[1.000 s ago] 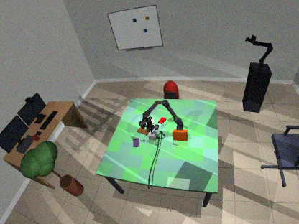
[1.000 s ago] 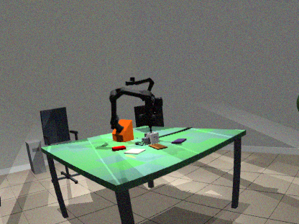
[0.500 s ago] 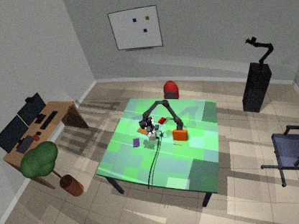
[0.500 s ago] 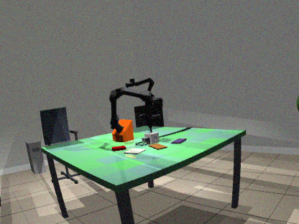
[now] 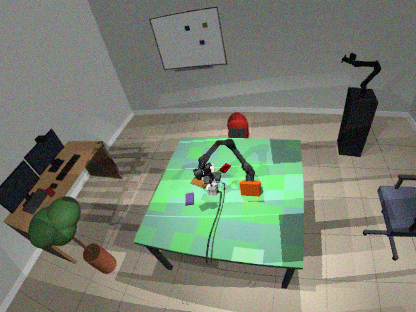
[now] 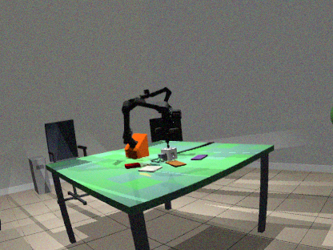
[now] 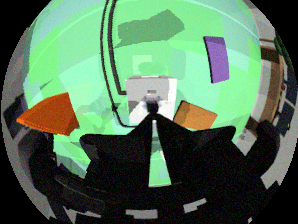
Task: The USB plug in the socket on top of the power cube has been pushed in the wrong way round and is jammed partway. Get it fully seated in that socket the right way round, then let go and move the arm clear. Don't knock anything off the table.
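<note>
The white power cube [image 5: 212, 190] [image 6: 171, 155] [image 7: 134, 89] stands on the green table [image 5: 170, 230] [image 6: 108, 188]. My gripper [image 6: 168, 147] [image 7: 153, 116] points down over the cube's top and is shut on the USB plug. The small dark plug [image 7: 152, 105] shows at the fingertips, with a pale metallic part beside it. A slot shows in the cube's top just beyond the plug in the wrist view. The fingers hide part of the plug, so its way round and whether any of it is in the socket cannot be told.
Black cables [image 5: 216, 225] [image 7: 103, 50] run beside the cube. An orange block [image 5: 250, 188] [image 6: 140, 146] [image 7: 52, 115] stands near the arm's base. A brown slab [image 6: 176, 163] [image 7: 195, 116], a purple slab [image 5: 189, 199] [image 6: 199, 157] [image 7: 217, 60], a red piece [image 5: 225, 168] [image 6: 132, 165] and a white slab [image 6: 150, 169] lie around.
</note>
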